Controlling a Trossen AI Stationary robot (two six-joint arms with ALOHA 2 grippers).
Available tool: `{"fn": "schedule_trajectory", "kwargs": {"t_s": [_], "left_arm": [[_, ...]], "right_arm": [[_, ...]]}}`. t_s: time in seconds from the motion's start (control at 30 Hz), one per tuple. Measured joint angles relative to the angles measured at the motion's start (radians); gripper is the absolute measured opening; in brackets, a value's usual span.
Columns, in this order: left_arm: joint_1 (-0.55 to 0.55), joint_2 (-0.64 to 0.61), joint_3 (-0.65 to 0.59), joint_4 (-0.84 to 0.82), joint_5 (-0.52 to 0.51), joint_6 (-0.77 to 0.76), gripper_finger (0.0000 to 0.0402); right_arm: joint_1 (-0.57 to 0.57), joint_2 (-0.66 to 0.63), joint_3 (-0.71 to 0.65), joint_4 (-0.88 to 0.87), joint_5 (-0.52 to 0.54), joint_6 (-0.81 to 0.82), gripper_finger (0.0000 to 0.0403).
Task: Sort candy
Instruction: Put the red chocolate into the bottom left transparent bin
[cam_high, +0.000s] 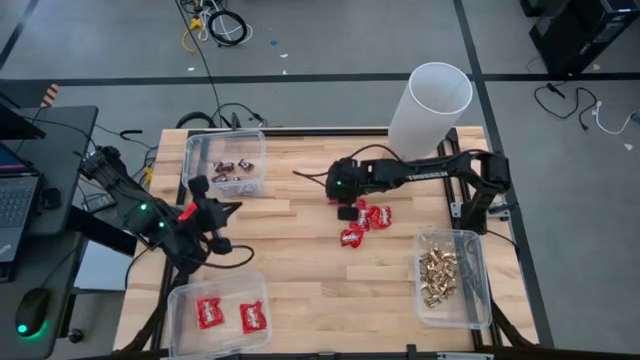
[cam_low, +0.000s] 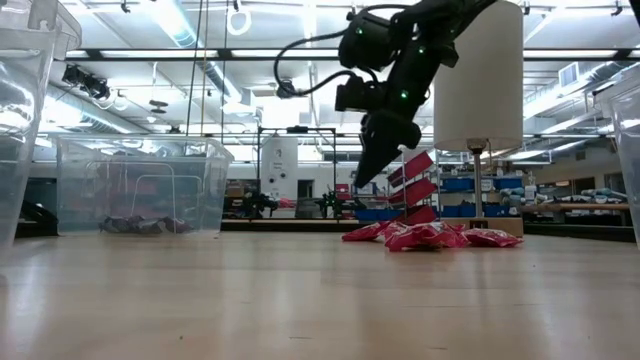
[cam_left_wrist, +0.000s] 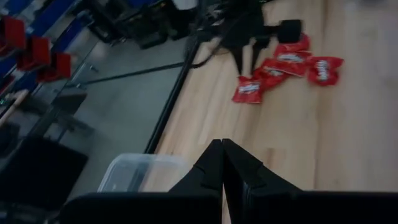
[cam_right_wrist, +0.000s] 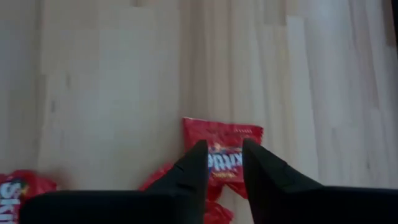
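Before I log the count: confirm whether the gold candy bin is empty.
No, the bin at the table's right edge holds a heap of gold candy.

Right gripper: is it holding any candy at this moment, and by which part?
No. The right gripper is open above a red packet on the table, not closed on it. The left gripper is shut and empty.

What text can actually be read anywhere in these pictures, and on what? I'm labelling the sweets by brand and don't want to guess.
"TROSSEN", faint, on the right arm's forearm in the high view.
"SK", a cut-off start of a word, on a red packet at the right wrist picture's edge.
White lettering on the red packet between the right gripper fingers: partly hidden, "ittl" readable.
White logos on the loose red packets: too blurred to read.
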Motion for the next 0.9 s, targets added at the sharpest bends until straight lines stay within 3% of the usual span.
{"fn": "schedule_trajectory", "kwargs": {"t_s": [0.23, 0.5, 0.9], "left_arm": [[0.0, -0.001, -0.029, -0.065, -0.012, -0.094, 0.0005], [-0.001, -0.001, -0.114, -0.034, -0.015, -0.17, 0.0005], [-0.002, 0.0, -0.146, 0.005, -0.03, -0.228, 0.0005]], "right_arm": [[0.045, 0.037, -0.003, 0.049, 0.11, 0.025, 0.0123], [0.048, 0.085, -0.007, 0.042, 0.115, 0.145, 0.0146], [0.049, 0.174, -0.017, 0.043, 0.11, 0.175, 0.0154]]}}
